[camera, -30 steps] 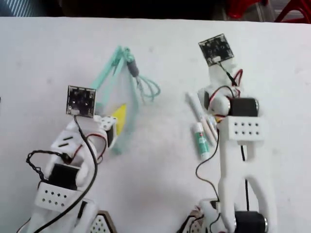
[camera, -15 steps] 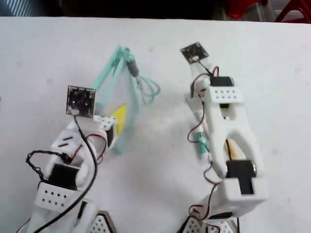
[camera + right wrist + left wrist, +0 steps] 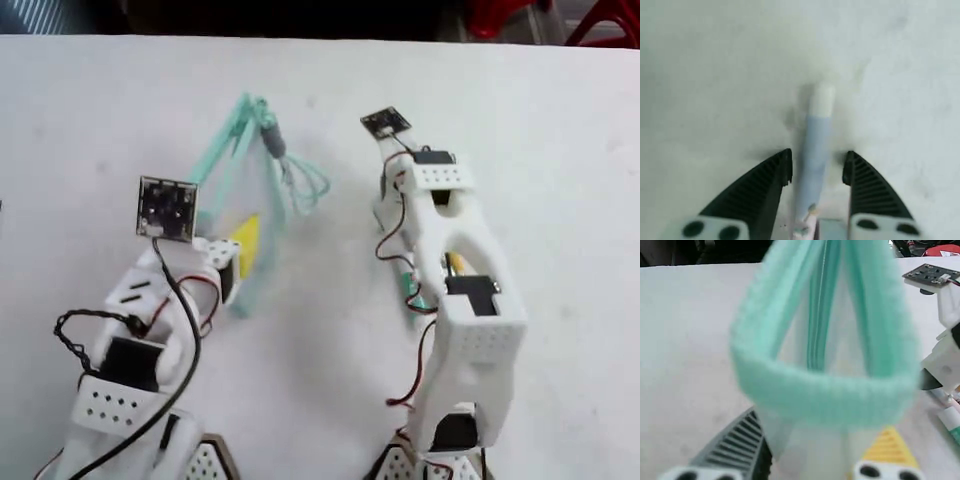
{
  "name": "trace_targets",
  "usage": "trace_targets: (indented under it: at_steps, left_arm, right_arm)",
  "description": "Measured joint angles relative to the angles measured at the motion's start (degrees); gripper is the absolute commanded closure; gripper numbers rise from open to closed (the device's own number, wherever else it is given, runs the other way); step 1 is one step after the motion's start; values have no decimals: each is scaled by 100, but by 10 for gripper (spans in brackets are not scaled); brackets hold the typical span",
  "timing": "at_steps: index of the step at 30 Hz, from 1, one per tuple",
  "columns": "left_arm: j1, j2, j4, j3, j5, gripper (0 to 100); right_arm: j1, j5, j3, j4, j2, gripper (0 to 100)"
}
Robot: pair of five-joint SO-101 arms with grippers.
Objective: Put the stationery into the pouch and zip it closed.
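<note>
You are early in the job. The pouch (image 3: 245, 200) lies open on the surface (image 3: 120, 110), and through its clear wall you can make out no stationery inside, so every piece has yet to go in and the zip is undone.

Your left hand (image 3: 812, 450) is at the near end of the pouch, pinching the pouch material between its grey and yellow fingers. That props the mint rim (image 3: 825, 395) up into a wide loop.

Your right hand (image 3: 815, 165) is well apart from the pouch, on the same side as the pouch's cord (image 3: 305, 185). Its fingers are spread to either side of a pale blue pen (image 3: 817, 125) that lies flat on the surface. By my reading it is set for a first pick, with nothing gripped yet.

What is left is to close on the pen and carry it to the pouch mouth. You then repeat that for the other pieces and run the zip shut.

Some things are hard to make out:
- **Stationery count:** From above, the right arm (image 3: 455, 250) covers most of the stationery. A green-and-white stick (image 3: 410, 292) peeks out beside it, and you cannot count the rest.
- **Pen:** Its rear end runs off the edge of the right wrist view, and you cannot tell whether the fingers touch it.
- **Zip:** I can make out the slider only from above, as a grey piece at the far end of the pouch.
</note>
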Motion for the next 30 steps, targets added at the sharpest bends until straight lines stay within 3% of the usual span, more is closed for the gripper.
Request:
trace_targets:
  at_steps: [1,23,30]
  left_arm:
    - [0,0,0,0,0,786]
    - [0,0,0,0,0,786]
    - [0,0,0,0,0,786]
  right_arm:
    - [9,0,-88,0,62,984]
    - [35,-18,-343,79,220,981]
    - [141,-659,-343,79,220,981]
